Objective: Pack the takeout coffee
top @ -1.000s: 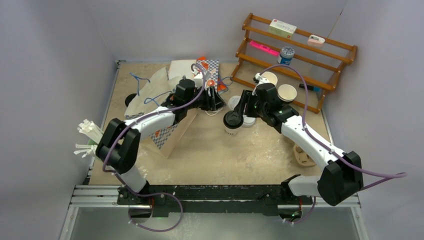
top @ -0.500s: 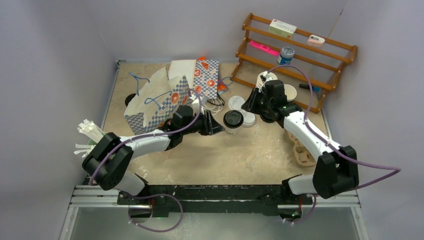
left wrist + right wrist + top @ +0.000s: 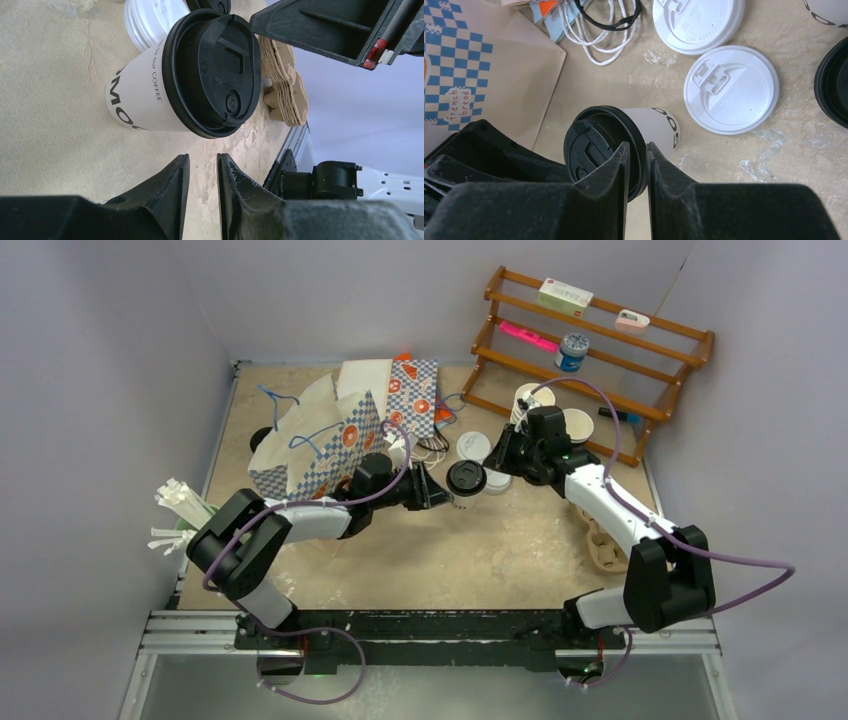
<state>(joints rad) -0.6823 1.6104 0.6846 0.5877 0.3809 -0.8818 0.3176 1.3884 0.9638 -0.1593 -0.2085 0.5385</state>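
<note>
Top external view had a blue-and-white checked paper bag [image 3: 320,455] standing at the left, its print too small to read from there. Just right of it my left gripper [image 3: 442,496] reached low over the beige table [image 3: 450,550], its tips just short of the small pale paper cup with a round black plastic sip lid [image 3: 466,480]. That cup stood upright near mid-table. My right gripper [image 3: 496,457] met it from the far side.

Left wrist view gave what the overhead could not. The cup's side read "our COFFEE" in small dark type, beside larger letters starting "MO" and then cut off. My left fingers [image 3: 170,185] stood nearly together with only a slit between them, holding nothing. A stack of brown cardboard carriers [image 3: 285,75] lay beyond the cup.

Right wrist view alone showed "french bread" on the bag. My right fingers [image 3: 664,170] were also a slit apart, over the lid's rim. I could not tell whether they touched it. Two loose white round lids [image 3: 731,90] lay nearby, their embossing only partly readable.
</note>
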